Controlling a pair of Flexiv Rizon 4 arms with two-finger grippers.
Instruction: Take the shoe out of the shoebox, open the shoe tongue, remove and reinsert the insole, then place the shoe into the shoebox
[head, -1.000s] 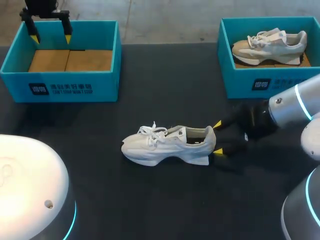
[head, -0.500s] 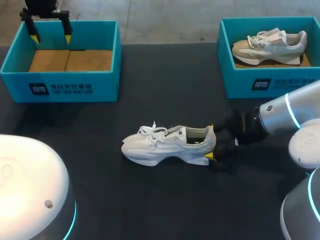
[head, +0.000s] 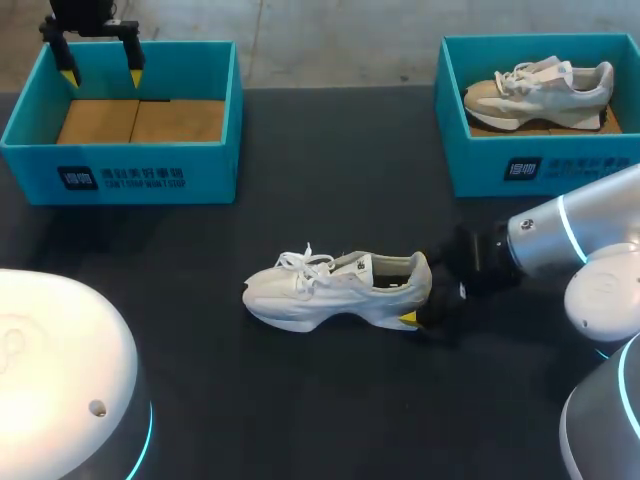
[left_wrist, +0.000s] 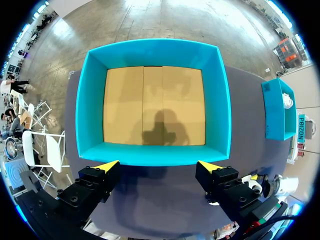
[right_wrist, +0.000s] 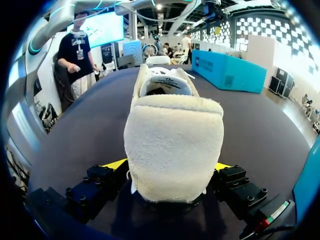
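A white sneaker (head: 335, 290) lies on its sole in the middle of the dark table, toe pointing left. My right gripper (head: 420, 292) is at its heel, open, with one finger on each side. In the right wrist view the padded heel (right_wrist: 172, 145) fills the gap between the fingers of the right gripper (right_wrist: 171, 167); I cannot tell whether they touch it. My left gripper (head: 100, 62) hangs open over the near part of the empty teal shoebox (head: 150, 178). In the left wrist view the left gripper (left_wrist: 157, 167) shows above that shoebox (left_wrist: 220, 100) with its cardboard floor.
A second teal shoebox (head: 520, 165) at the back right holds a beige sneaker (head: 540, 88). My left arm's white base (head: 60, 380) bulks at the front left, and my right arm's base (head: 605, 430) at the front right.
My right gripper has moved left and down toward the table, so its fingers now straddle the sneaker's heel. The sneaker and my left arm have not moved.
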